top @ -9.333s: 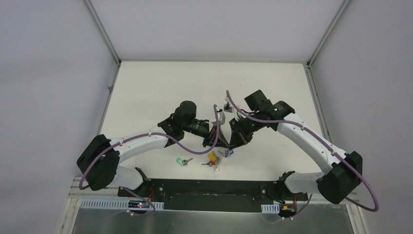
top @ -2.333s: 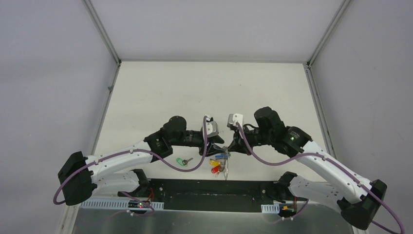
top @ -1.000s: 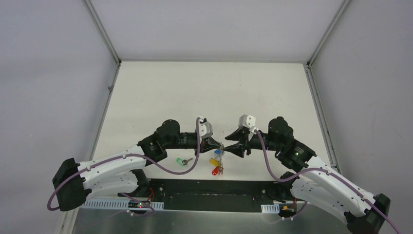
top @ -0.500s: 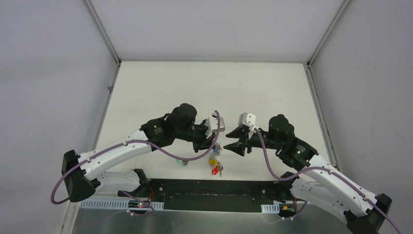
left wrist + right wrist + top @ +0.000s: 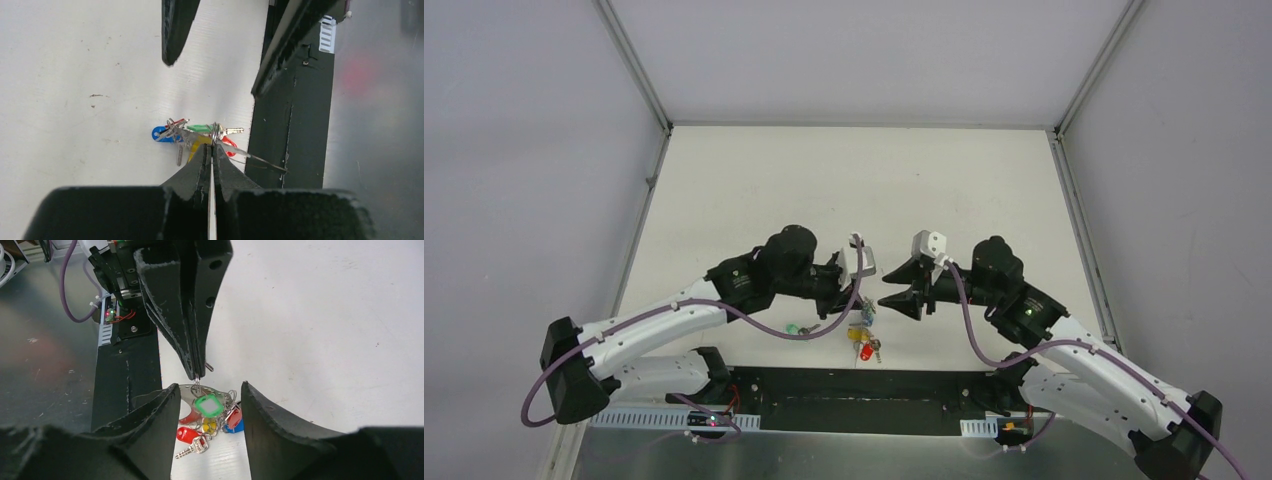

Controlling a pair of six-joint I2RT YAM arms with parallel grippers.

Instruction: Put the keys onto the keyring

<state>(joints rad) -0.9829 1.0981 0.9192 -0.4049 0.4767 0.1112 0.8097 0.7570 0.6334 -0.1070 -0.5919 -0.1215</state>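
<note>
Between threadings, it seems: left gripper (image 5: pixel 210 145) pinches the keyring (image 5: pixel 256 160) up, right gripper (image 5: pixel 210 385) stands apart, empty, at its three o'clock; next, likely, the right gripper taking over the keyring from the left

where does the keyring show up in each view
top external: keyring low centre, under the left gripper, just above the black base strip.
left wrist: keyring centre, pinched at the shut fingertips; strip to its right.
right wrist: keyring low centre, between the open right gripper fingers; strip to its left.
shared landmark: the black base strip.
</note>
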